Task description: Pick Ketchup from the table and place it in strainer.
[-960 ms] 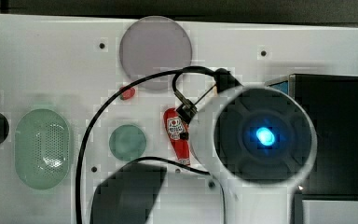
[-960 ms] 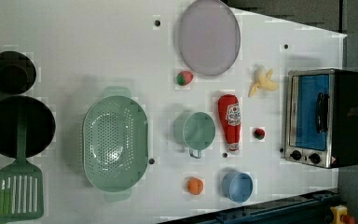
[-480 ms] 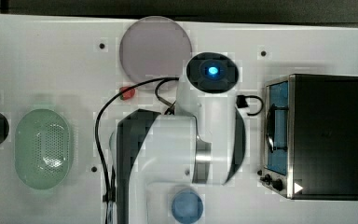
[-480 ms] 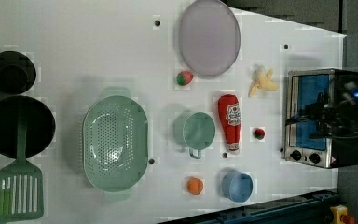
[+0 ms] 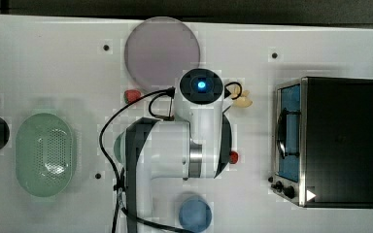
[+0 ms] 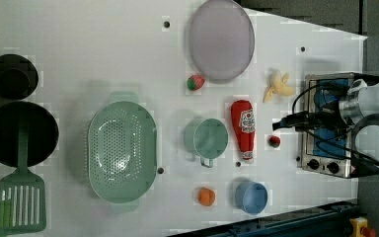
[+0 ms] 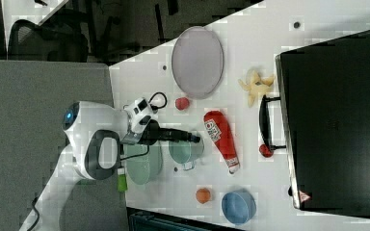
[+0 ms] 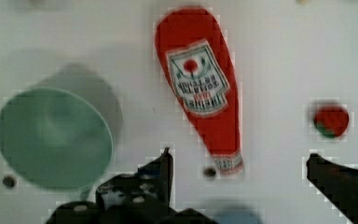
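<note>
**Red bottle flat on the white table, gripper wide above it**

Red and white-labelled, the Ketchup (image 6: 243, 129) lies on its side on the table (image 6: 79, 59), its cap end toward the left view's bottom. In the left view the green cup (image 6: 207, 139) sits just beside it on the left view's left, a small strawberry (image 6: 274, 141) near it on the other side, and the banana (image 6: 278, 85) further up. The strainer (image 6: 122, 152) stands well apart from the bottle, past the cup toward the left view's left, with nothing inside it.

The gripper (image 8: 240, 165) hangs over the bottle with its fingers (image 8: 163, 168) spread wide apart, holding nothing; in the wrist view the bottle's cap lies between them. In the right view the arm reaches out above the cup, with the bottle just beyond its tip.

The greyish plate (image 6: 221, 39), blue bowl (image 6: 250, 196), orange ball (image 6: 206, 196) and toaster oven (image 5: 337, 141) stand around.
</note>
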Action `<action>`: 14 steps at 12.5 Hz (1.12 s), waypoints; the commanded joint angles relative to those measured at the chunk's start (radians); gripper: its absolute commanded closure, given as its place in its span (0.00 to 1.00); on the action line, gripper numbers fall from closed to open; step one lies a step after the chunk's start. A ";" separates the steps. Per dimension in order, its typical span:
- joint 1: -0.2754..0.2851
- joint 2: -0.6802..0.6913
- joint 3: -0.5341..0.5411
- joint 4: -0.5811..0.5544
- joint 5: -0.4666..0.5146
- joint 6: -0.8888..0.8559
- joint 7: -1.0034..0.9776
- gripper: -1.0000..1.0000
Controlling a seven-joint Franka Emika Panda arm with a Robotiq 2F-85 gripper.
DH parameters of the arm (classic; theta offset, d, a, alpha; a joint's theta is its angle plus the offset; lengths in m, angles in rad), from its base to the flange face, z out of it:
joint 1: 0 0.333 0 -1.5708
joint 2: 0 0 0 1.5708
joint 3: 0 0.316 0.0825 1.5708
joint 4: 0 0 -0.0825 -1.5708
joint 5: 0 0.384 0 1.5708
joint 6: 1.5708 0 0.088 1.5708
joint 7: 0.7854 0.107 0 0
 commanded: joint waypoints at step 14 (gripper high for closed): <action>0.021 0.287 0.008 -0.152 -0.097 0.525 -0.148 0.00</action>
